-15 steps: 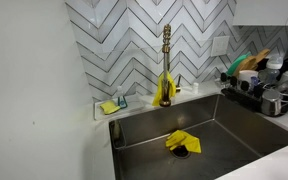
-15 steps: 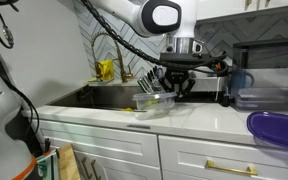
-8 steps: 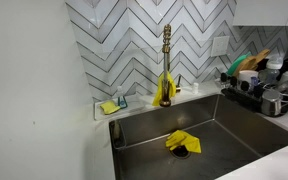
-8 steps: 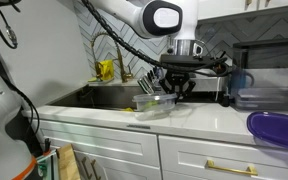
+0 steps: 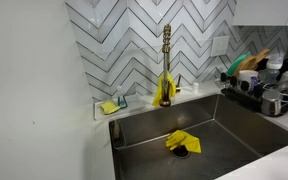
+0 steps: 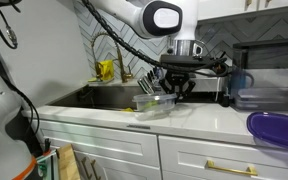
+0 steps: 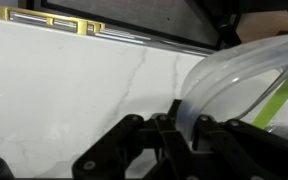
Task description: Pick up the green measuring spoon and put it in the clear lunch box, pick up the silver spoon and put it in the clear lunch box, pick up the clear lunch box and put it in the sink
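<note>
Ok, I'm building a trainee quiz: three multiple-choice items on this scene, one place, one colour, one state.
1. Where is the clear lunch box? A in the dish rack, B on the counter, C on the floor
2. What colour is the cloth in the sink? A yellow, B blue, C white
3. The green measuring spoon is: A in the lunch box, B on the floor, C hanging on the faucet
Answers: B, it stands on the white counter beside the sink; A, plainly yellow; A, green shows through the box wall in the wrist view.

A yellow cloth [image 5: 181, 142] lies in the sink [image 5: 234, 125] (brass faucet [image 5: 166, 50] behind).
</note>
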### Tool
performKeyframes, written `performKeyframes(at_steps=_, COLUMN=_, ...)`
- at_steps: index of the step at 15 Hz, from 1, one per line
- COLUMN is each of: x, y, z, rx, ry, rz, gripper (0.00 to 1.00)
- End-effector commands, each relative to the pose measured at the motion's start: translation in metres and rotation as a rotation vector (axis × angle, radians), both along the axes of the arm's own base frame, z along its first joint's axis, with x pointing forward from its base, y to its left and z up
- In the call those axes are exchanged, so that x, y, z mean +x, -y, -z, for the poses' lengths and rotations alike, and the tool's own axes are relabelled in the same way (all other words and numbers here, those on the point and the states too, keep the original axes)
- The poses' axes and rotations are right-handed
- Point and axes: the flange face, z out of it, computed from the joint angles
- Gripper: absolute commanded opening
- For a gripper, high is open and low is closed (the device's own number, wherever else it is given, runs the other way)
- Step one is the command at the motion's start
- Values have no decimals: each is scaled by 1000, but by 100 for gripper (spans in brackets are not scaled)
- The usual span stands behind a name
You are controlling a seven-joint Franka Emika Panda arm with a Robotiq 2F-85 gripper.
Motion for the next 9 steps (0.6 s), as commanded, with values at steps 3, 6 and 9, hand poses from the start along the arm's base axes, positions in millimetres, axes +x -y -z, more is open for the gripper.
performKeyframes(at_steps=3, x=-38, y=-40, z=-17, rx=9, ry=-43, rz=-64, gripper=2)
performKeyframes(at_steps=6, x=-74, y=-61, z=-28, rx=39, ry=-112, rz=-83, gripper=2)
performKeyframes(at_steps=9, x=-101, y=-96, z=-42, rx=82, ry=-109, rz=-144, gripper=2)
